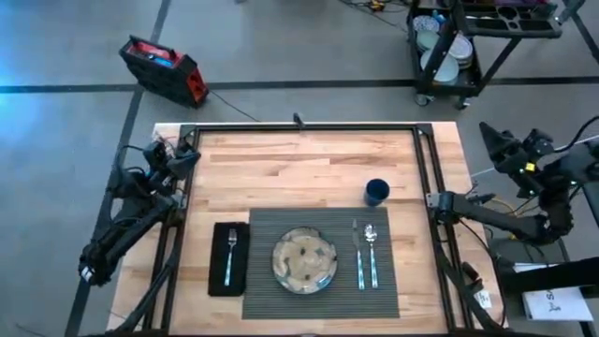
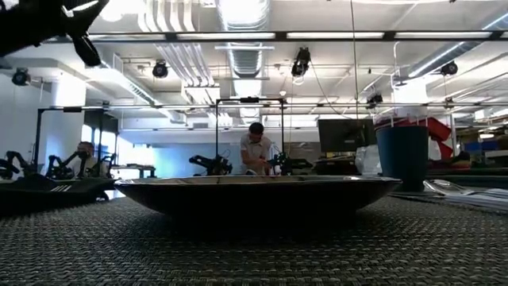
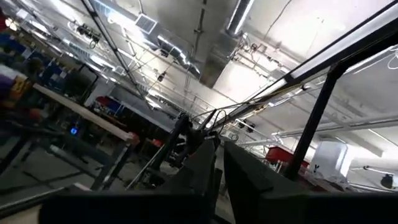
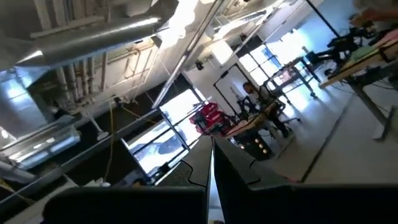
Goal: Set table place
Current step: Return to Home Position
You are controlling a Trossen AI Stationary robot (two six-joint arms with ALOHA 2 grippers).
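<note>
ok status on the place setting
Left end effector shut, right end effector shut, left over table's left edge, right off table. Mat holds plate, knife, spoon; cup at its corner, fork on napkin. Nothing in the way.

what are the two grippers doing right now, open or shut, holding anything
Left dark two-finger gripper: shut, holding nothing.
Right dark two-finger gripper: shut, holding nothing.

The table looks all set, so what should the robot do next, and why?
Probably just settle both arms at rest: left end effector hangs over the light wooden table's left edge and right end effector hangs outside it, and the round speckled plate, silver utensils and blue cup look neatly laid.
</note>
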